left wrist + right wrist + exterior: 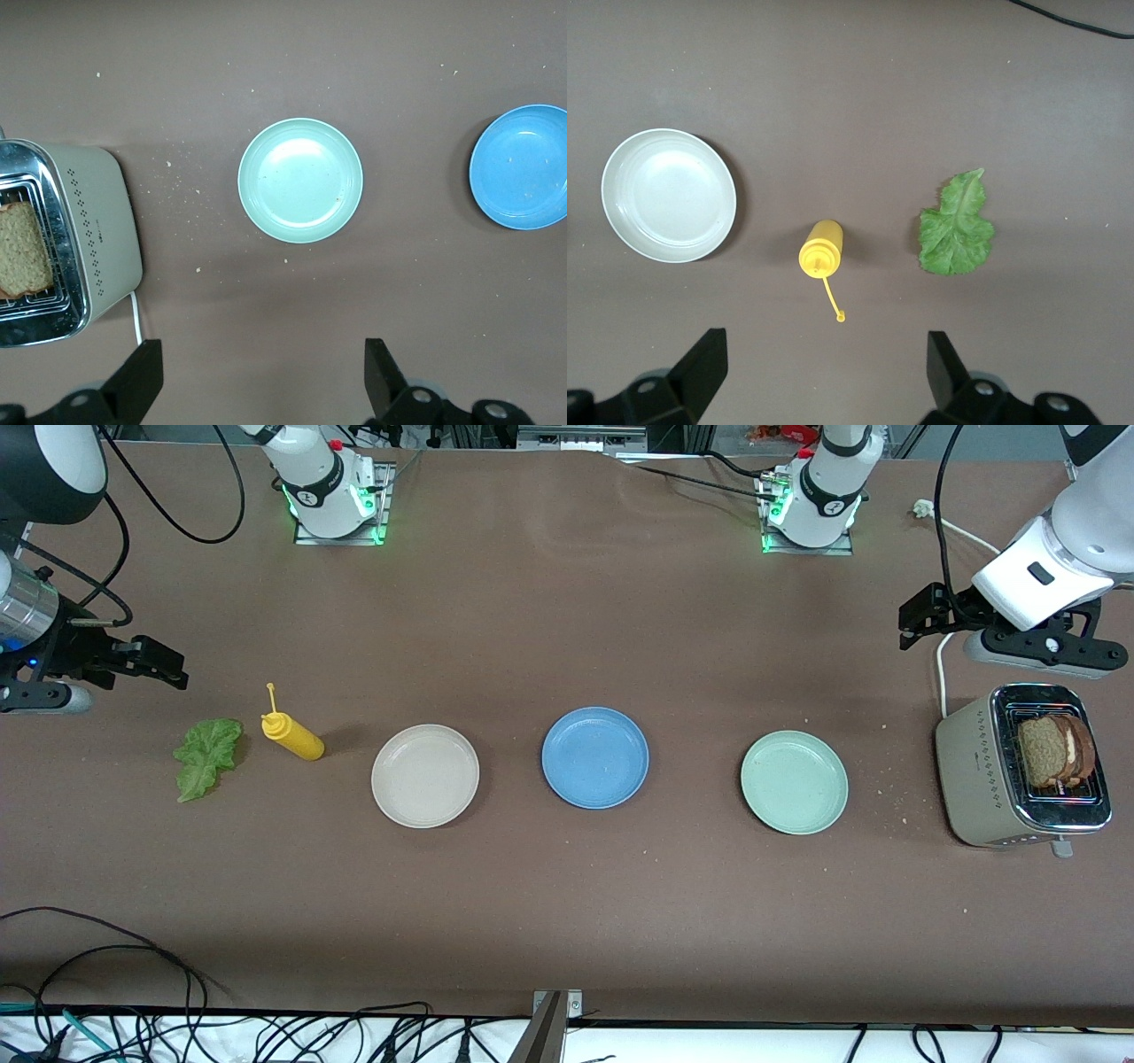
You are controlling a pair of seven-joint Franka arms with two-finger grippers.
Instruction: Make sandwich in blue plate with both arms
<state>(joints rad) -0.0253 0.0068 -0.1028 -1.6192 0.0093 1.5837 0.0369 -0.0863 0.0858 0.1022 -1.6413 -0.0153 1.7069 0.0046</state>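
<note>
The left gripper (257, 381) hangs with its fingers spread wide and empty, up in the air over the table at the left arm's end, just beside the toaster (1019, 775). Two slices of toast (1054, 751) stand in the toaster's slots; how deep they sit is hard to tell. The right gripper (819, 376) is also wide and empty, over the table at the right arm's end, above bare cloth beside the lettuce (208, 757) and the yellow bottle (292, 735), which stands upright between the lettuce and the beige plate (425, 776).

The blue plate (595, 757) sits empty at the middle of the row, the beige plate toward the right arm's end and the green plate (795, 781) toward the left arm's. Nothing of the sandwich is built yet, so this looks like the very start: both arms poised above their ingredients.

The next move probably calls for the left gripper to drop onto a toast slice and pinch its top edge, lifting straight up to clear the slot walls. The right would need a low pinch on the flat leaf.

There is plenty of open table around the blue plate. The green plate lies along the left arm's path and the bottle and beige plate along the right's, so carried pieces should pass above them.
</note>
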